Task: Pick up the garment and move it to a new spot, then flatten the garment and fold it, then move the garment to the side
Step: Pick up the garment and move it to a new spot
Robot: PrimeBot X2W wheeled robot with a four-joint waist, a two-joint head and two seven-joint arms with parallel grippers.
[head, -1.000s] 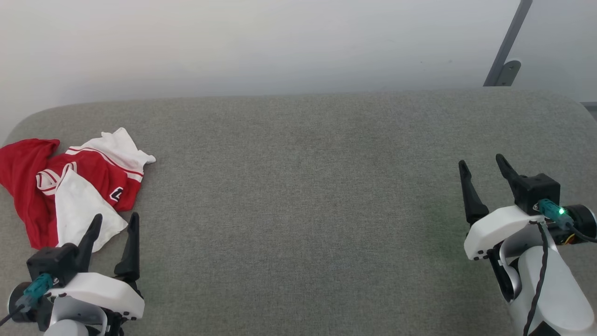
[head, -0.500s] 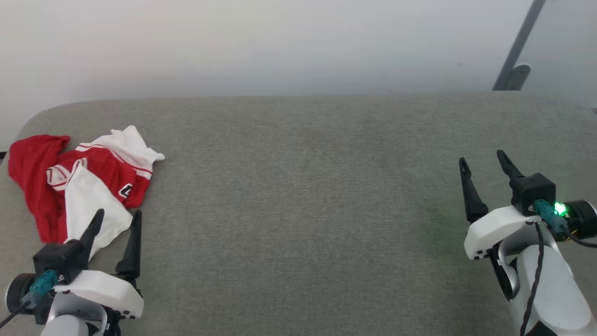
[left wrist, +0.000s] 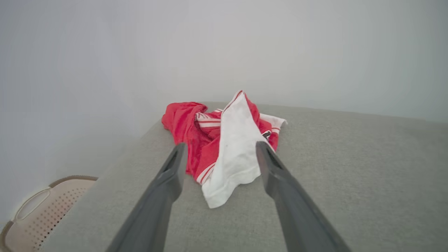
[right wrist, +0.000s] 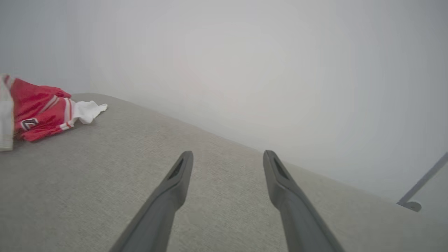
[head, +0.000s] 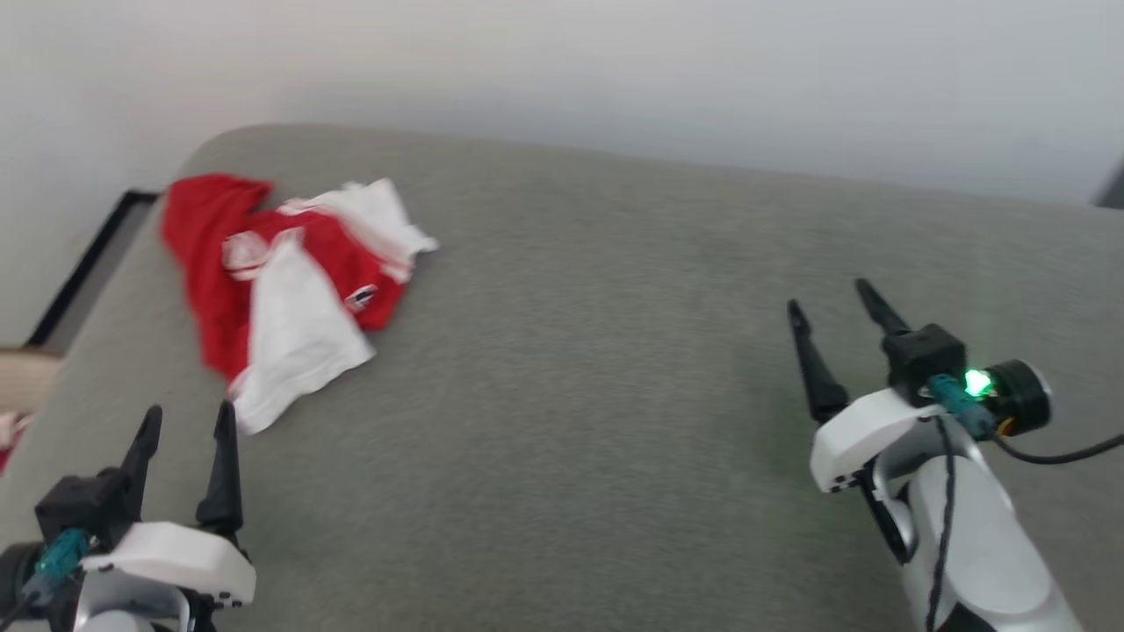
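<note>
The garment [head: 290,281] is a red T-shirt with white sleeves, lying crumpled at the far left of the grey padded surface [head: 597,369]. In the left wrist view the garment [left wrist: 224,140] lies straight ahead, a white sleeve nearest. My left gripper [head: 189,417] hovers open just short of that sleeve, with nothing between its fingers [left wrist: 168,175]. My right gripper [head: 830,294] stands open and empty over the right side, far from the shirt. From the right wrist view the garment [right wrist: 38,112] shows at the left edge.
The grey surface has a rounded far-left corner near the shirt and a pale wall behind it. A beige perforated basket [left wrist: 38,213] stands on the floor beyond the left edge. A grey metal bracket [right wrist: 416,192] shows at the far right.
The head camera has swung left and tilted, so the whole picture shifted right. Both grippers stay open, and the shirt lies in the same heap.
</note>
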